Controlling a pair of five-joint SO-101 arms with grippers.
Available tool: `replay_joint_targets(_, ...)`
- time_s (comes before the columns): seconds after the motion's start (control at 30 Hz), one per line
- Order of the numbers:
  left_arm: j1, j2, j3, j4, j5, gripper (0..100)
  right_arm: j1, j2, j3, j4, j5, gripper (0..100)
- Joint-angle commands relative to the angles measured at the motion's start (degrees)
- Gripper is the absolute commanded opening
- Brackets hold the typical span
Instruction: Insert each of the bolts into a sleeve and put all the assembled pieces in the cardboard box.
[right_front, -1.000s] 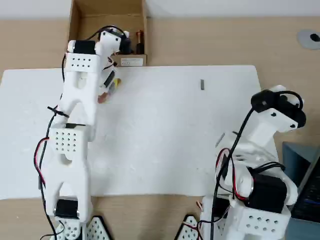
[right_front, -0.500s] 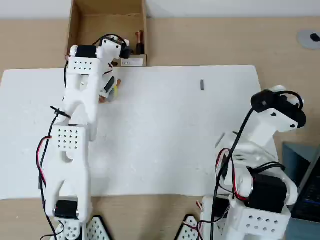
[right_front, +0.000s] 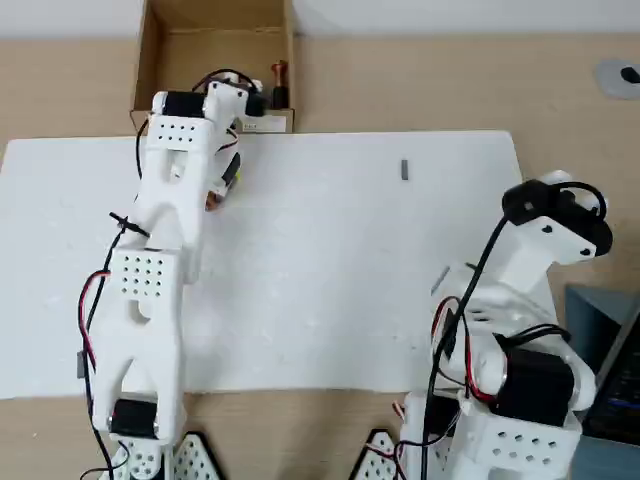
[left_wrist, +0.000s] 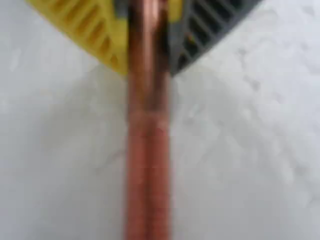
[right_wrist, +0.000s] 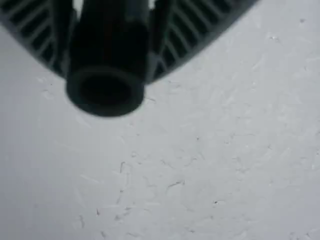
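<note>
A copper bolt (left_wrist: 147, 150) is clamped between the yellow finger (left_wrist: 95, 30) and the dark finger (left_wrist: 205, 30) of my left gripper (left_wrist: 147, 65), just above the white foam. From above, that gripper (right_front: 217, 186) hangs over the sheet's far left part, close to the cardboard box (right_front: 150, 60). My right gripper (right_wrist: 107, 60) is shut on a black sleeve (right_wrist: 106, 75), whose open end points down at the foam. A copper and black piece (right_front: 279, 82) lies in the box by its right wall.
The white foam sheet (right_front: 330, 290) covers most of the table. A small grey piece (right_front: 405, 169) lies on it toward the far right. The right arm (right_front: 550, 215) stands folded at the sheet's right edge, with a dark object (right_front: 605, 350) beside it.
The left arm has swung slightly to the right, still holding the copper bolt near the box. The right arm has kept still.
</note>
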Motion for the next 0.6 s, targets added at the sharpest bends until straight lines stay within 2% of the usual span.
replay_joint_targets(0.0,-2.9,-0.4,-3.69,0.97,11.78,0,0.84,-0.48,0.13,-1.23,0.26,0.9)
replay_joint_targets(0.1,-4.48,-2.86,-4.22,1.05,17.93,0,0.75,-0.48,0.13,-1.23,0.35,0.9)
replay_joint_targets(0.37,-8.18,-10.95,-4.22,1.05,28.13,0,0.57,-0.48,0.13,-1.14,0.44,0.9)
replay_joint_targets(0.57,-9.49,-15.43,-4.22,1.05,41.23,0,0.57,-0.48,0.13,-1.23,0.44,0.9)
